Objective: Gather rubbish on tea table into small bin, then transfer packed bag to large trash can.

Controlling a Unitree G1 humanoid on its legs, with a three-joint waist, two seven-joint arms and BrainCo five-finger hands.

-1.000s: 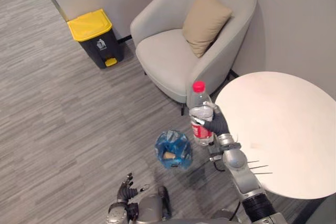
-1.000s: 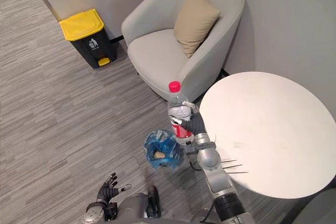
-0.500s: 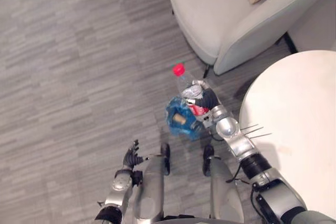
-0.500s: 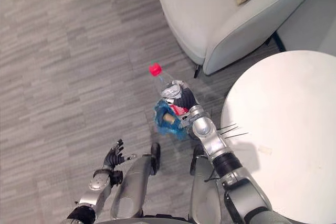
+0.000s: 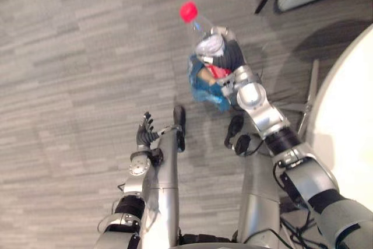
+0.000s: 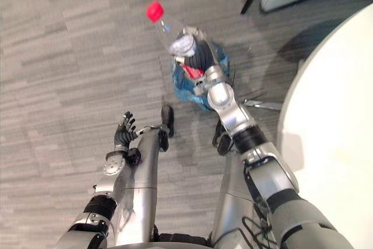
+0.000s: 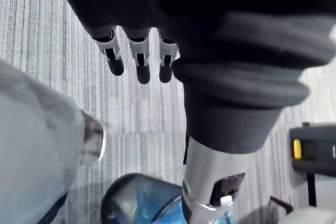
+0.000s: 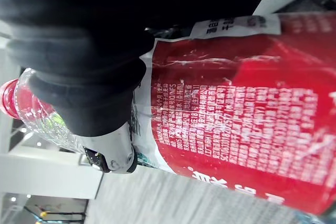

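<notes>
Looking down, we see the right robot hand (image 5: 229, 56) clamped round a clear plastic bottle (image 5: 205, 42) with a red cap and red label, its fingers curled about the bottle's middle. The bottle is tilted, cap pointing away from us and to the left, and its lower end shows over the small bin (image 5: 214, 95) lined with a blue bag, which stands on the grey floor with a tan scrap inside. Our left robot hand (image 5: 144, 133) hangs low at the left side, fingers (image 7: 137, 62) straight and holding nothing, while the white round surface (image 5: 349, 115) lies at the right edge.
</notes>
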